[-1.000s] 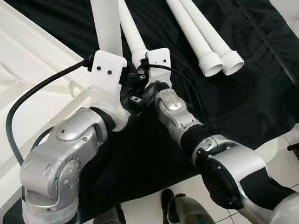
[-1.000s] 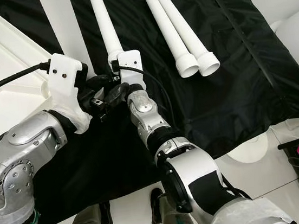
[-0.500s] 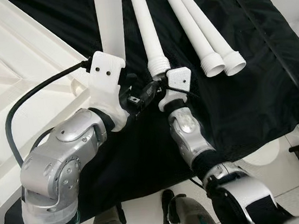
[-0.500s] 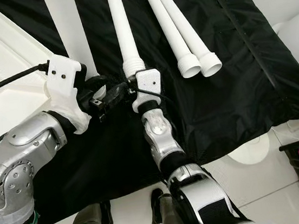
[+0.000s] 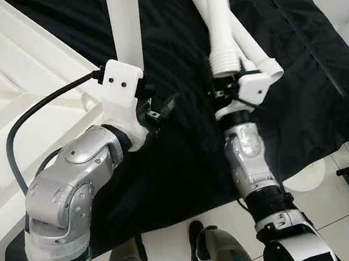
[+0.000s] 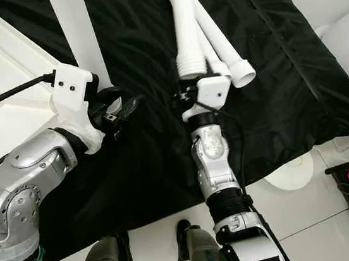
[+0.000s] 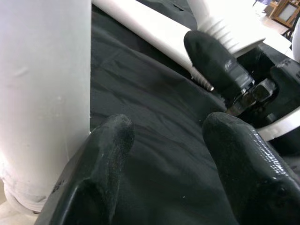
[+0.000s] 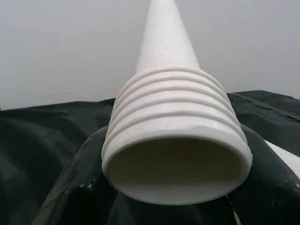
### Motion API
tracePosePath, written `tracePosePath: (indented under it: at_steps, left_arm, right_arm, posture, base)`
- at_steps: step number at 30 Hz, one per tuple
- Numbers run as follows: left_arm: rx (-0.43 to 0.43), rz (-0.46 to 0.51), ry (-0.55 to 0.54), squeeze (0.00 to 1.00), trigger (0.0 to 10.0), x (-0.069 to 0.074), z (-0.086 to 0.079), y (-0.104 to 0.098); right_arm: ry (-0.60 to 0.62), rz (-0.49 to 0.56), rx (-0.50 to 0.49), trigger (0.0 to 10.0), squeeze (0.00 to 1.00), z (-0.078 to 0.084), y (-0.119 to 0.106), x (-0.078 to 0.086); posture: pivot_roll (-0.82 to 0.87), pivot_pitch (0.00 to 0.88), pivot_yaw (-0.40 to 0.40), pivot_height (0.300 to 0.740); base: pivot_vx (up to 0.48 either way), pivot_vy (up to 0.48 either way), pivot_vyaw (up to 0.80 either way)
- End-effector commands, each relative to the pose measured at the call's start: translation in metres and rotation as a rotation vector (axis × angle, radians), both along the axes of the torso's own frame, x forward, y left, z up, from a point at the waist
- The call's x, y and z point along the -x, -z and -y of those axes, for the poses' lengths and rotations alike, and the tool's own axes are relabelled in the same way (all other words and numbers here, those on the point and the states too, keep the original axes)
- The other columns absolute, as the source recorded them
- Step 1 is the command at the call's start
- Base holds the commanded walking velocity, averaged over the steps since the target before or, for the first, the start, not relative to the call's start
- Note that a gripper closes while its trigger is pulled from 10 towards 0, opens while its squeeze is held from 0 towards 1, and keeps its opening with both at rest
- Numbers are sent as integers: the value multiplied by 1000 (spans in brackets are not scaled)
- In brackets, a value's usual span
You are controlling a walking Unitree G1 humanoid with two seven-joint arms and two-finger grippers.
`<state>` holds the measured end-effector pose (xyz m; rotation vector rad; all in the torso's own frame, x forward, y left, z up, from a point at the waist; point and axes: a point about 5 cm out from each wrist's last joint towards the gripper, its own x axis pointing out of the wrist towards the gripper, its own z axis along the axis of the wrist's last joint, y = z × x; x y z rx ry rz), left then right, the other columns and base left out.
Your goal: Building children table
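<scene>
Leg in the right gripper, its socket away to the left

White ribbed plastic tabletop (image 5: pixel 4 94) lies upturned at left; the left gripper (image 5: pixel 159 111) hangs open and empty beside a mounted white leg (image 5: pixel 124 22). The right gripper (image 5: pixel 225 86) clamps a white threaded table leg (image 5: pixel 219 23), long axis pointing away, threads toward the robot.

left gripper (image 5: pixel 162 108) fingers apart, right gripper (image 5: pixel 225 86) clamped
</scene>
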<state>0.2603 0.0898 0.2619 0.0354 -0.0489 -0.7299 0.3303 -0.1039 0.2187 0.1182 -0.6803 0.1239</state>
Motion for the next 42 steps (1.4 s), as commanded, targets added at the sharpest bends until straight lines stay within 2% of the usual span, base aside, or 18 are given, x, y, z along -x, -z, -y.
tracePosePath:
  at_steps: [1,3,9,12,16,18,20,25,26,27,28,29,30,31,33,34,37,42]
  left_arm:
    - [-12,-11,29,0,10000,1,2,6]
    - [-28,-6,24,0,10000,-1,-1,8]
    - [-44,-2,17,0,10000,-2,-4,10]
    - [-87,26,2,0,10000,-4,-28,11]
    - [-94,31,59,0,10000,1,-38,9]
    - [-85,34,181,0,10000,10,-43,5]
    - [-80,28,223,0,10000,13,-45,4]
    - [-76,31,236,0,10000,13,-49,3]
    - [-80,36,171,0,10000,4,-56,2]
    - [-80,36,171,0,10000,4,-56,2]
    - [-97,55,54,0,10000,-11,-64,3]
    - [-97,55,54,0,10000,-11,-64,3]
    - [-112,66,-67,0,10000,-24,-70,5]
    - [-112,66,-67,0,10000,-24,-70,5]
    - [-151,69,-247,0,10000,-46,-78,11]
    - [-151,69,-247,0,10000,-46,-78,11]
    - [-211,72,-392,0,10000,-62,-83,19]
    - [-225,43,-521,0,10000,-72,-89,26]
  right_arm:
    - [7,55,-9,10000,0,5,-15,3]
    - [10,90,-1,10000,0,8,-27,6]
    - [12,92,3,10000,0,10,-28,7]
    - [40,72,27,10000,0,19,-22,11]
    - [50,58,40,10000,0,24,-21,12]
    - [57,52,53,10000,0,27,-20,11]
    - [58,51,59,10000,0,27,-20,10]
    - [58,48,65,10000,0,28,-20,10]
    - [59,50,70,10000,0,28,-22,10]
    - [59,50,70,10000,0,28,-22,10]
    - [62,54,73,10000,0,29,-23,10]
    - [62,54,73,10000,0,29,-23,10]
    - [64,59,74,10000,0,29,-24,10]
    - [64,59,74,10000,0,29,-24,10]
    - [63,64,76,10000,0,29,-26,12]
    - [63,64,76,10000,0,29,-26,12]
    - [57,61,85,10000,0,28,-24,14]
    - [63,58,84,10000,0,29,-23,14]
  posture:
    - [58,233,-42,740]
    - [53,224,-41,740]
    - [49,212,-41,740]
    - [36,167,-40,740]
    - [33,155,-39,740]
    - [28,142,-36,740]
    - [25,134,-35,740]
    - [20,125,-32,740]
    - [18,116,-30,740]
    - [18,116,-30,740]
    - [13,106,-27,740]
    - [13,106,-27,740]
    - [10,100,-25,740]
    - [10,100,-25,740]
    - [2,96,-22,740]
    - [2,96,-22,740]
    - [-2,94,-18,740]
    - [-12,91,-12,740]
  base:
    - [0,0,0]
    - [0,0,0]
    - [0,0,0]
    - [0,0,0]
    - [0,0,0]
    - [0,0,0]
    - [0,0,0]
    - [0,0,0]
    - [0,0,0]
    - [0,0,0]
    - [0,0,0]
    - [0,0,0]
    - [0,0,0]
    - [0,0,0]
    - [0,0,0]
    - [0,0,0]
    - [0,0,0]
    - [0,0,0]
